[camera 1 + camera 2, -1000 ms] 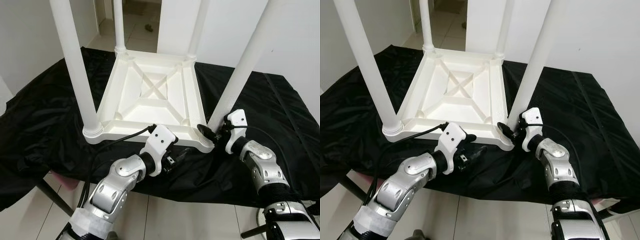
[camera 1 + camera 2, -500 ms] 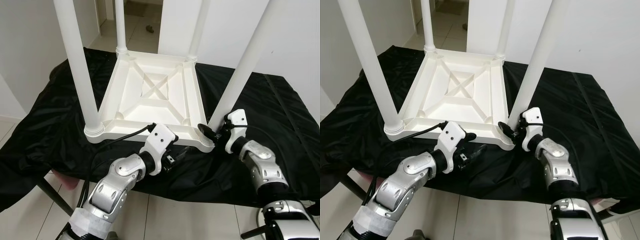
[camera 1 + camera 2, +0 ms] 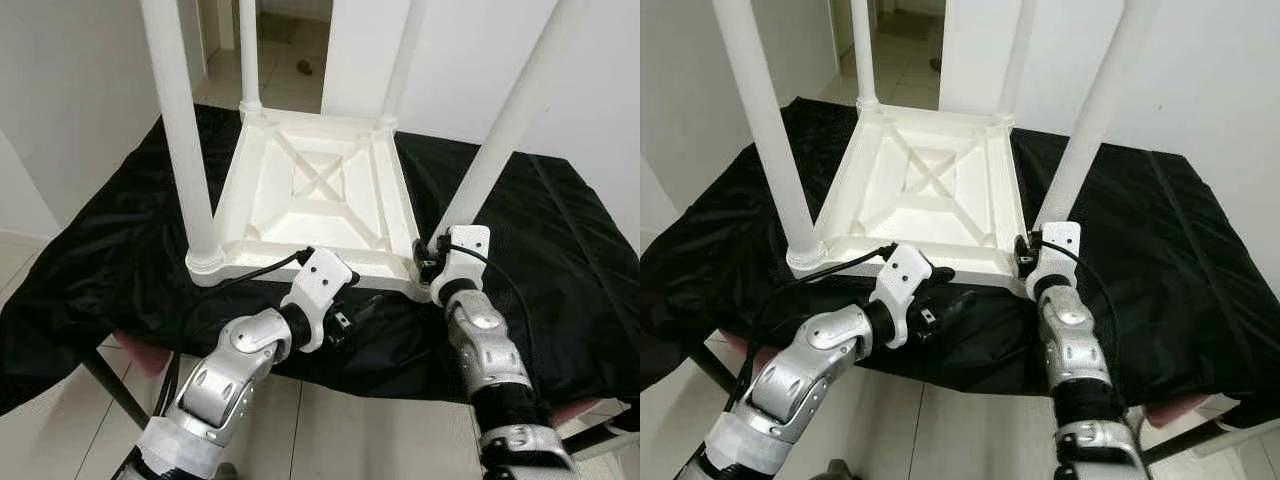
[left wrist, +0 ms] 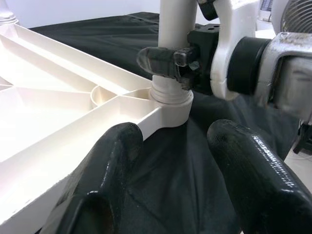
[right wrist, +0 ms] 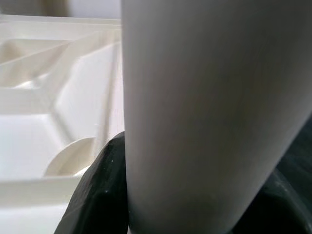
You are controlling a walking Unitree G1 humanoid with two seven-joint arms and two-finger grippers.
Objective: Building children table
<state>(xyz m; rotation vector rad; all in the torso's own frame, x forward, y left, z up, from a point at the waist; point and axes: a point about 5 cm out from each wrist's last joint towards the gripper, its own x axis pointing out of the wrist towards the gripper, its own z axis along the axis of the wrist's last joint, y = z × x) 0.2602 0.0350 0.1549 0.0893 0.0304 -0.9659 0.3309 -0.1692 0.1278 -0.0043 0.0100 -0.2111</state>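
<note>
In the left eye view, the white plastic children's table is lying upside down on the surface, which is draped in a black cloth, with four legs standing up from its four corners: the near left leg, the near right leg, and two far ones by the back corners. The right gripper is sitting at the foot of the near right leg, beside its corner socket, while the left gripper is hovering just in front of the table's near edge. In the right eye view the same layout is showing, with the right gripper close against the leg's base. In the left wrist view, the left gripper's two fingers are standing spread with nothing between them, pointing at the corner socket, and the right gripper's jaws are closing around the leg just above that collar. In the right wrist view the leg is pressing between the dark fingers, so the jaws are pinching it. The table is looking light, rigid and smooth, probably slippery; I judge the leg's base by the socket the best hold, with the ribbed rim for steadying.
</note>
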